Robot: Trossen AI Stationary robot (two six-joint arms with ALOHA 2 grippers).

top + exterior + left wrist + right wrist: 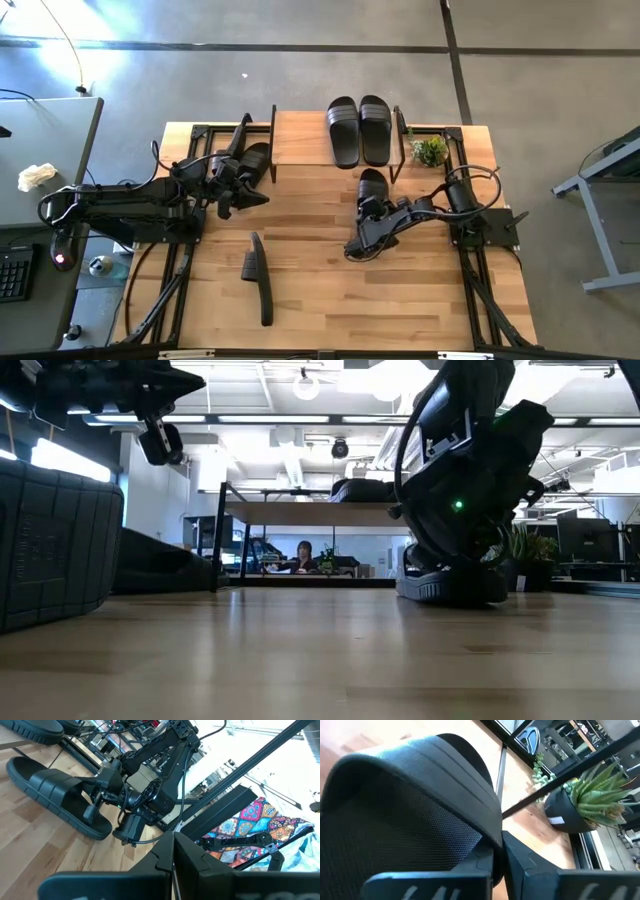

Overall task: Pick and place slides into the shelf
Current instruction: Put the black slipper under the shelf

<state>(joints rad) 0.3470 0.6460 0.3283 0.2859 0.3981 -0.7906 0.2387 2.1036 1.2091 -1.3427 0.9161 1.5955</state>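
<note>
The shelf stands at the table's far middle, and two black slides lie side by side on its top board. A third slide lies on the table just in front of the shelf; my right gripper is shut on it. Another slide lies on its edge near the table's front. More slides lie left of the shelf, beside my left gripper. That gripper hovers shut and empty. My right gripper pinches the edge of the slide's wide strap between its two fingers. It comes slanting down from the table's right side. The slide's sole rests flat on the table.
A small potted plant stands by the shelf's right legs, close to my right arm. Black frame rails run along the table's left and right sides. Bare wood lies across the right part of the near half of the table.
</note>
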